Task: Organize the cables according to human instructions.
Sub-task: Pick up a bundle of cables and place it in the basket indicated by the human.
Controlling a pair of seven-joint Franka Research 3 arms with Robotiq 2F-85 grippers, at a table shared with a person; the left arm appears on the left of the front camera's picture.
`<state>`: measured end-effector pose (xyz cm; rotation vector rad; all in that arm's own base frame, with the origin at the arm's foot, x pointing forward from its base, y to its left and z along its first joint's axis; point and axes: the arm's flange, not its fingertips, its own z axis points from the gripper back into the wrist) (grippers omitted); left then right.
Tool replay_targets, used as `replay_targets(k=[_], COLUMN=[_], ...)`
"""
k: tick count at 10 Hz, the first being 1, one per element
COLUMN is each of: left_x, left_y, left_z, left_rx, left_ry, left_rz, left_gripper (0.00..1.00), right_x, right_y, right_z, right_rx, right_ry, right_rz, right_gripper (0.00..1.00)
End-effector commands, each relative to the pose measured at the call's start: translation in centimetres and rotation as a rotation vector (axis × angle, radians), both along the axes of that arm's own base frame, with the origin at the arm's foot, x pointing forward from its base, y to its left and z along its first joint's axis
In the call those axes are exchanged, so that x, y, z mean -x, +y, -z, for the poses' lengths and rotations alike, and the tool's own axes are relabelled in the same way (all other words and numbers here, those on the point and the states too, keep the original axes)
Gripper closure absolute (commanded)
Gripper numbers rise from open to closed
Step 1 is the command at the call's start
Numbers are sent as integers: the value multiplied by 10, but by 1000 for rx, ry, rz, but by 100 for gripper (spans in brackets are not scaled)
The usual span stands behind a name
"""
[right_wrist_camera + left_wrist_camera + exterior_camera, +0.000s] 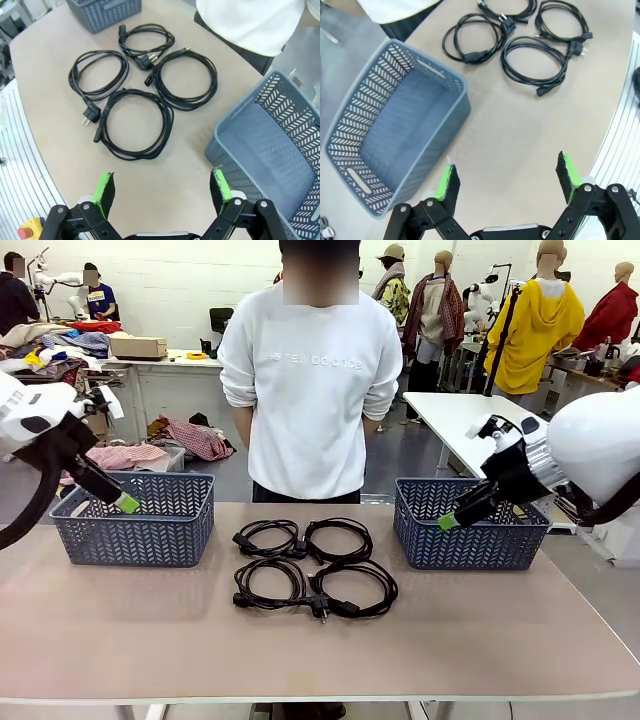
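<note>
Where the wrist views begin, at their bottom edges, we see our left gripper (pixel 507 172) spread wide and holding nothing, hanging above the bare tan table (pixel 520 130). Our right gripper (pixel 162 182) is spread just as wide and is likewise unloaded. Farther up, at the centre of the front view, the cables (pixel 315 565) lie on the table as four black coils in a two-by-two cluster. Neighbouring coils touch or overlap, and the plugs rest at their edges. We see a grey-blue basket on either side of them, the left basket (pixel 135 530) at middle left and the right basket (pixel 470 540) at middle right, both apart from the coils. Beyond the table's far edge, at top centre, a person (pixel 310 390) in a white sweatshirt stands with arms drawn behind the back.
</note>
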<state>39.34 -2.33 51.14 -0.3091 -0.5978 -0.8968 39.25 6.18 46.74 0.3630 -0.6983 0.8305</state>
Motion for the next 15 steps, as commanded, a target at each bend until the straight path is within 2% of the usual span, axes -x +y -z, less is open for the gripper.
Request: replay_targets(k=[1,4,6,15], left_x=[-7,-10,-5,-5], left_y=[6,12,7,7], left_z=[-1,-1,-2,-2], left_rx=[29,67,41,41], left_ry=[-5,-27,-12,-12], left_rz=[30,37,10,10], left_gripper=[0,0,0,0], right_x=[-7,-7,0,0], right_y=[-5,-6,-4,-4], right_z=[3,2,2,2], right_rx=[-46,-50,-30,-30], right_ry=[-15,-25,-6,-6], right_rz=[-45,-44,-16,-16], right_gripper=[0,0,0,0])
